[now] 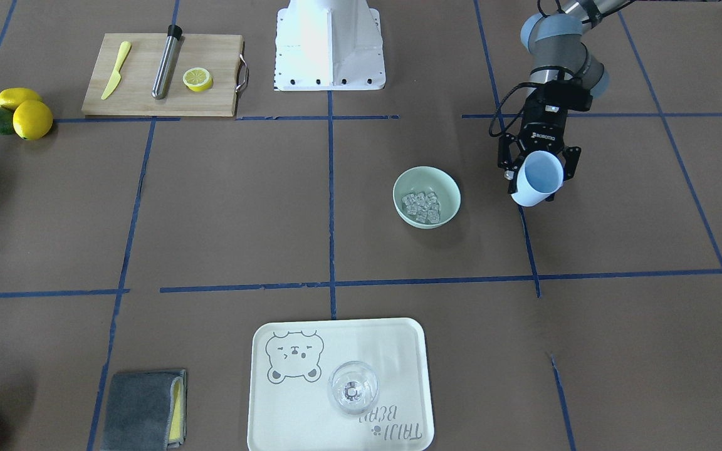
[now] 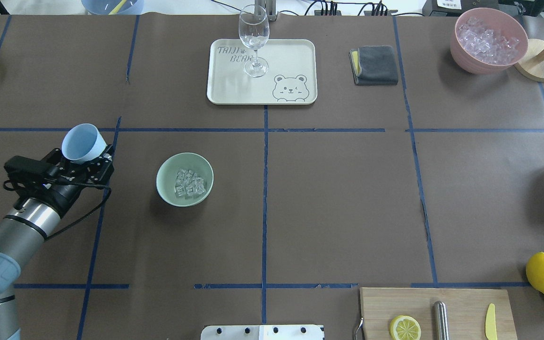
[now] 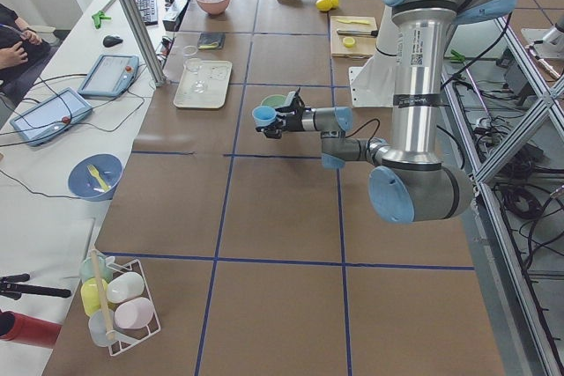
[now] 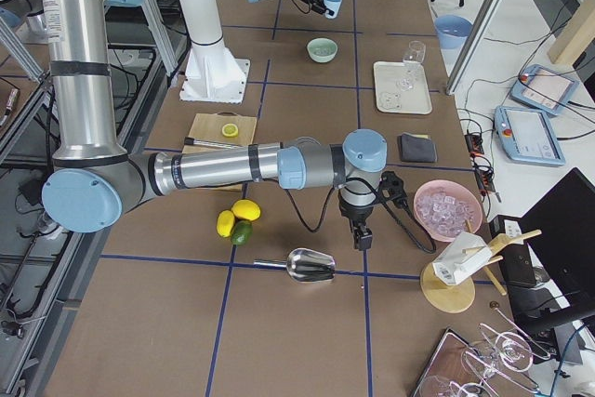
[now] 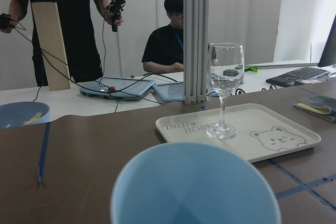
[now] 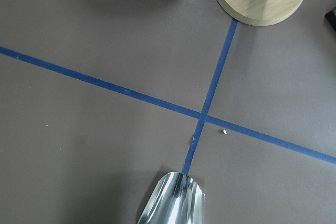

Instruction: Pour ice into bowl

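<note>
**Brown desk, ice heaped in the green bowl**

Brown paper crossed by blue tape lines covers the desk [image 1: 210,219]. Near its middle, on the robot's left half, stands the bowl [image 1: 455,199]: round, pale mint green, matte and upright. The ice [image 1: 422,207] lies inside it as a small heap of clear, glassy cubes. They touch one another on the bottom, well below the rim. From overhead the cubes [image 2: 189,183] sit slightly off centre in the bowl [image 2: 163,182], and none shows on the paper around it.

The left pincer [image 1: 538,160] hangs above the desk beside the bowl and apart from it. It is pinching a light blue cup [image 1: 539,177], one finger on each side of the cup. The cup is roughly upright, its mouth facing up, and the left wrist camera shows its inside [image 5: 194,187] bare.

The right pincer [image 4: 361,239] points down over the robot's right end of the desk, above a metal scoop [image 4: 310,265]. Whether it is spread or pressed together I cannot tell.

At the far edge a cream tray [image 2: 215,94] carries an upright stemmed glass [image 2: 254,40].
</note>
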Controlling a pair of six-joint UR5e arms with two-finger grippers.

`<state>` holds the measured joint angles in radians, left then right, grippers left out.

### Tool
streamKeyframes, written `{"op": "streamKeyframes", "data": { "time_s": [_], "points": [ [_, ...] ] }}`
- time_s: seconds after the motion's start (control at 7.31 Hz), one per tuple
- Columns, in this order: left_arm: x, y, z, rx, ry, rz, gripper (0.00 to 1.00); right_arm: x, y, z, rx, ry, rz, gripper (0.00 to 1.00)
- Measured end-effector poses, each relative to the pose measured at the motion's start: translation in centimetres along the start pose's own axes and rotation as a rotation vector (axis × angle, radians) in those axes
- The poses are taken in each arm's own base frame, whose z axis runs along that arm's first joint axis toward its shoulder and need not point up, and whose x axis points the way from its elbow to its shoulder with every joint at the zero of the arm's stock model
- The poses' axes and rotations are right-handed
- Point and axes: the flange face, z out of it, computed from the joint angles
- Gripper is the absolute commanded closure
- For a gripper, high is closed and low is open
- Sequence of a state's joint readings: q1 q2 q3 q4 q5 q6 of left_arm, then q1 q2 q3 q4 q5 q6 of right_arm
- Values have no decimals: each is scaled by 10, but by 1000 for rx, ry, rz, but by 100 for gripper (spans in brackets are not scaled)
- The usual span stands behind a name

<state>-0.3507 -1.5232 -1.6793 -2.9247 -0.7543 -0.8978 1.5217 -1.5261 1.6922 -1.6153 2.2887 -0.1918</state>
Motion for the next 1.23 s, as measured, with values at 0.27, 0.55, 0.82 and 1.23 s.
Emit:
{"op": "streamKeyframes", "data": {
  "time_s": [0.27, 0.55, 0.82, 1.23],
  "points": [
    [-72, 13, -18, -27, -95, -69, 100, -1, 0, -1, 2, 0, -1, 0],
    [-123, 39, -22, -16, -191, -116, 100, -1, -1, -2, 4, 1, -2, 0],
    [-145, 57, -19, 28, -250, -107, 100, -1, -1, -3, 5, 1, -3, 0],
    [-152, 81, -7, 35, -283, -70, 82, -1, -2, -3, 6, 1, -3, 0]
  ]
}}
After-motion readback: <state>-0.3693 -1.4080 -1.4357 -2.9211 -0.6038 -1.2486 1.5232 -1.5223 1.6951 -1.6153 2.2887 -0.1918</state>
